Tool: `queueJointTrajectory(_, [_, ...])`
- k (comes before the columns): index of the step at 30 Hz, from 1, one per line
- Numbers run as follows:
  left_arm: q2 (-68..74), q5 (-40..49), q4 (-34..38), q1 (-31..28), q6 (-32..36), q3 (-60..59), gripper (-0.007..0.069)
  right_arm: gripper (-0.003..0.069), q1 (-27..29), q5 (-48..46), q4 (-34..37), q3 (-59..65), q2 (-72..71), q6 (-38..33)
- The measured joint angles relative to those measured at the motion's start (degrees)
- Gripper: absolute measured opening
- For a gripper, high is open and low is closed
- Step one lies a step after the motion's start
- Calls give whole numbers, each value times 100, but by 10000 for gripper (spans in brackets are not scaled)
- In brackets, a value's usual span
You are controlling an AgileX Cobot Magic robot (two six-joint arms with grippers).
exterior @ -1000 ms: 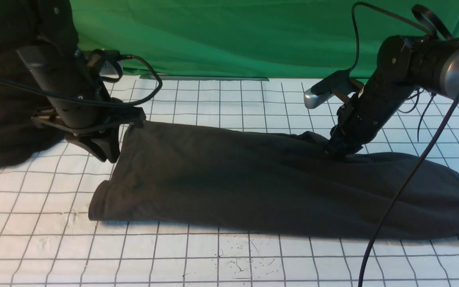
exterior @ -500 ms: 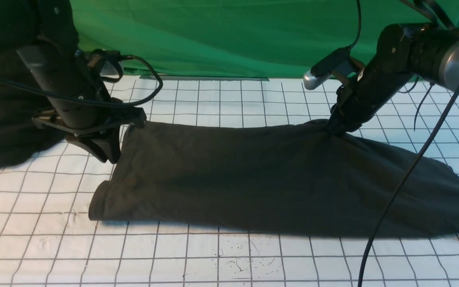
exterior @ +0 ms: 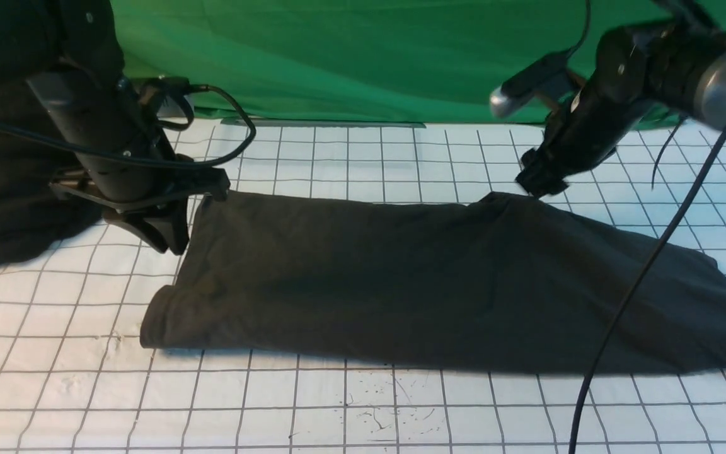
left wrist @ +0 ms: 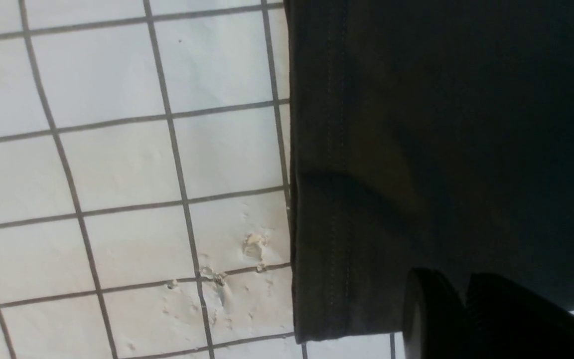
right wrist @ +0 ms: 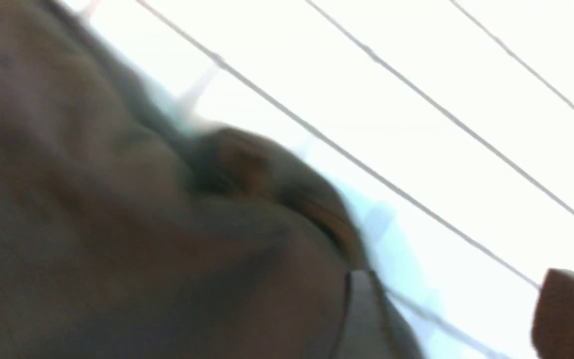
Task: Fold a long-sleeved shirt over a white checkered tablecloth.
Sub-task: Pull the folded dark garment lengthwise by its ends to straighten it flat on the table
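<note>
Noted long-sleeved shirt (exterior: 413, 284) lying flat on white checkered tablecloth (exterior: 338, 151), folded into a long dark band running 9 to 3 o'clock across mid-scene. Double-stitched along its 9 o'clock edge, which sits straight beside a grid line. Narrower and sloping at the 3 o'clock end, running out of the front view there. Spotted one small raised peak of cloth on the far edge at about 1 o'clock; smooth elsewhere.

Placed right jaws just above that peak, hanging off right arm (exterior: 596, 107) at 2 o'clock. Parted, with bare tablecloth showing between the tips in the blurred wrist view; nothing gripped.

Placed left jaws at the shirt's 10 o'clock corner, pointing down beside the stitched edge, carried by left arm (exterior: 104, 145). Seen close together in the wrist view, over the corner of the cloth. Cannot tell whether any fabric is pinched; possibly only resting against it.

Logged a second, blacker garment (exterior: 4, 189) heaped at 9 o'clock behind the left arm, apart from the shirt. Green backdrop (exterior: 369, 57) along 12 o'clock. Black cable (exterior: 640, 277) draped from the right arm across the shirt's 3 o'clock end toward 5 o'clock. Scuffed patch (exterior: 114, 343) on the tablecloth just off the shirt's 8 o'clock corner.
</note>
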State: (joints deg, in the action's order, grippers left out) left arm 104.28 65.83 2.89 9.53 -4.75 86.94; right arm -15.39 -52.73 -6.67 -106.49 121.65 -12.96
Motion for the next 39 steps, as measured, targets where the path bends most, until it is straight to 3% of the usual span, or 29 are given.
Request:
queueJointTrajectory(5, [0,-113,327,90,-37,0,78,90,204,-1069,-285,-77,-547,326])
queueJointTrajectory(7, [0,-278,381,248,-29,0,43,34,432,-1383,-25,-12,-644,334])
queueJointTrajectory(10, [48,-658,418,732,-10,0,3,3,938,-1608,440,481,-643,334])
queueJointTrajectory(14, [371,-712,512,996,3,4,-1,1,1423,-1659,552,1225,-627,389])
queueJointTrajectory(21, [816,-285,189,995,71,-228,-1,1,1937,-1556,580,2313,-627,426])
queueJointTrajectory(27, [821,-225,-2,995,41,-488,-1,25,2248,-1392,608,2744,-861,472])
queueJointTrajectory(31, [745,-250,-48,995,29,-425,-1,80,2268,-582,598,2744,-1457,674])
queueJointTrajectory(34, [605,-301,-95,995,29,-393,-1,167,2268,-93,608,2683,-1717,742])
queueJointTrajectory(35, [500,-319,-101,995,29,-393,-1,256,2288,73,667,2564,-1707,753])
queueJointTrajectory(36, [475,-319,-101,995,29,-393,-1,269,2288,81,667,2548,-1706,754])
queueJointTrajectory(37, [392,-325,-107,995,29,-392,-1,371,2299,105,667,2387,-1509,761])
queueJointTrajectory(39, [334,-340,-107,995,27,-392,-1,447,2305,14,667,2251,-1234,748])
